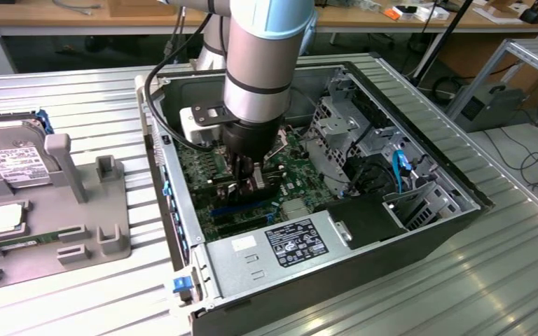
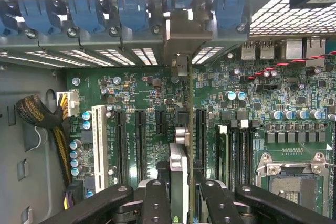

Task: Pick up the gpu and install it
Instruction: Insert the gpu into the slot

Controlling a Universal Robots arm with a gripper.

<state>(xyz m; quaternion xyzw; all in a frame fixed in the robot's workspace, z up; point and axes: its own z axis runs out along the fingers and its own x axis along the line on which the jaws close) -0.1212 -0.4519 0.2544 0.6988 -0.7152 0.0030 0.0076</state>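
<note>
The scene contains one robot arm, one gripper, one gpu, one open computer case, one motherboard, one hard drive, one grey fixture tray and six blue slot clips.

The computer case lies open-side up, so the way in is from above. The robot arm already fills the middle of that opening. Inside, a drive cage rises at about 2 o'clock from the arm and a power supply at 6 o'clock. Over the motherboard, the upright card stands edge-on between two black slots, with narrow gaps either side. A cable bundle crowds the board's edge.
</note>
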